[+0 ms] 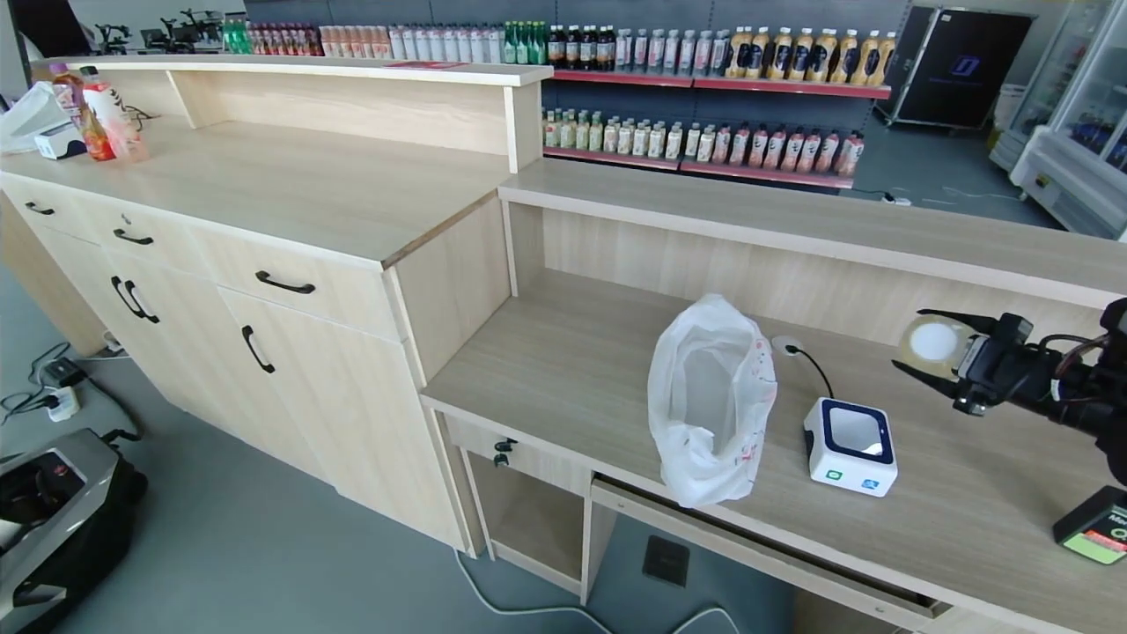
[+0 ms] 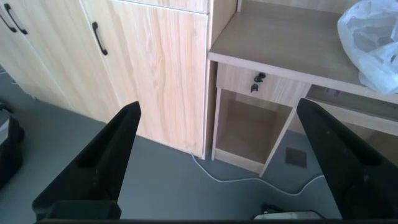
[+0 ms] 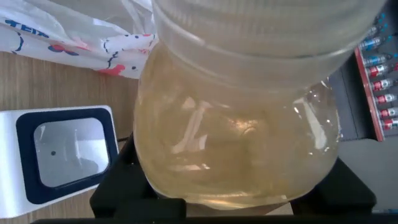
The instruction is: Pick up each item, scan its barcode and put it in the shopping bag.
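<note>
Bottle (image 3: 236, 143) in right pincer (image 1: 907, 339); bag (image 1: 704, 396) print partly legible

Right arm (image 1: 1079, 401) was black throughout, built of blocky housings. Thin black and reddish cables looped loosely over its wrist. Right gripper (image 1: 909, 340) carried two long black fingers (image 1: 955, 317) that tapered to sharp points. Left gripper (image 2: 217, 106) showed two broad matte-black fingers (image 2: 93, 168), wedge-shaped, flat-faced, unmarked, and narrower at the tips.
</note>
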Robot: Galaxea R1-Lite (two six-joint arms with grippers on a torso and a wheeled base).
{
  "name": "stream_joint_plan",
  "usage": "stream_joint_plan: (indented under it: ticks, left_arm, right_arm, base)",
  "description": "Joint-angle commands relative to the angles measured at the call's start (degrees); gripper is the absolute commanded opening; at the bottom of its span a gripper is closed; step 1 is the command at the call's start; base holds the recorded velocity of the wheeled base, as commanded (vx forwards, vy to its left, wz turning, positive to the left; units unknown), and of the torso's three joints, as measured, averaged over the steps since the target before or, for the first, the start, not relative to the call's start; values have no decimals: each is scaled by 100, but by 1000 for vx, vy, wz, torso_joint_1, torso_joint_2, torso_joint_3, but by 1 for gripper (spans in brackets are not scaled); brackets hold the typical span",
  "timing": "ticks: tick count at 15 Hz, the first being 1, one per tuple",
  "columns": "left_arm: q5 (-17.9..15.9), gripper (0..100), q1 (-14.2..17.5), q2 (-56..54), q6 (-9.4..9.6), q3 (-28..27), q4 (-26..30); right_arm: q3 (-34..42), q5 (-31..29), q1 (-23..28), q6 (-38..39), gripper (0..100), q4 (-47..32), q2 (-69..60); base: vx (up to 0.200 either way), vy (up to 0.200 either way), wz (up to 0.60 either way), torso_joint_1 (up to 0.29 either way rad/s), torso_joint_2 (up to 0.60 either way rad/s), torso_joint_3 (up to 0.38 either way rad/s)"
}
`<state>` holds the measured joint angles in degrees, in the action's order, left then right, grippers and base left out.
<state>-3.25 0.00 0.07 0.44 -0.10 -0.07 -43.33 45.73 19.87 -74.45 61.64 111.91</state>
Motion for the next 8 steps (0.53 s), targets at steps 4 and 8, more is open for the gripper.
stream_joint_plan:
  ticks: [4, 8]
  left_arm:
    - [0, 100, 0, 1, 0, 1, -1]
    - [0, 100, 0, 1, 0, 1, -1]
  right_arm:
    - [96, 94, -10, -149, 0, 375, 525]
    - [175, 314, -36, -175, 0, 358, 665]
  base:
    - [0, 0, 0, 0, 0, 0]
    - [0, 0, 0, 0, 0, 0]
